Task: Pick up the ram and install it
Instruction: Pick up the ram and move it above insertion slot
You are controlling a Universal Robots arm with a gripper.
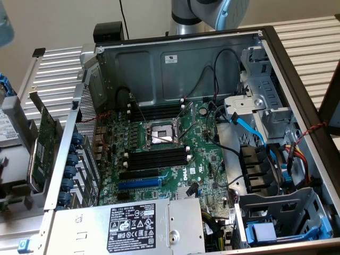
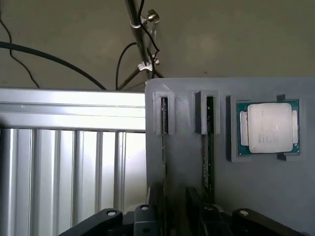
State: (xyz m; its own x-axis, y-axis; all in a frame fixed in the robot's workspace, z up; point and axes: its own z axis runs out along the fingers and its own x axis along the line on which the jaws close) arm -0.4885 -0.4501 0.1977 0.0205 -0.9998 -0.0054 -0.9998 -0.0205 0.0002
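The gripper hangs over a grey holder that sits beside a slatted metal table. Two narrow slots in the holder each carry a stick standing on edge. The ram is in the slot nearer the table. A second stick stands in the next slot, parallel to the ram and apart from it. Beyond that second stick, a processor lies flat in a square recess of the holder, its metal lid facing up.

The black fingers stand apart with a clear gap between them, and the ram's line runs into that gap. One finger sits just beside the ram, and bare holder shows between the ram and the other finger. The ram is seated in its slot, not yet lifted. Whether the closer finger touches it cannot be told.

In the exterior view, the arm rises past the far wall of an open computer case. Inside the case lies the motherboard, with a processor socket at its middle. Black memory slots with white clips run on the near side of the socket, and more lie on its far side. A power supply fills the near edge. An expansion card leans outside the case on the exterior view's left.
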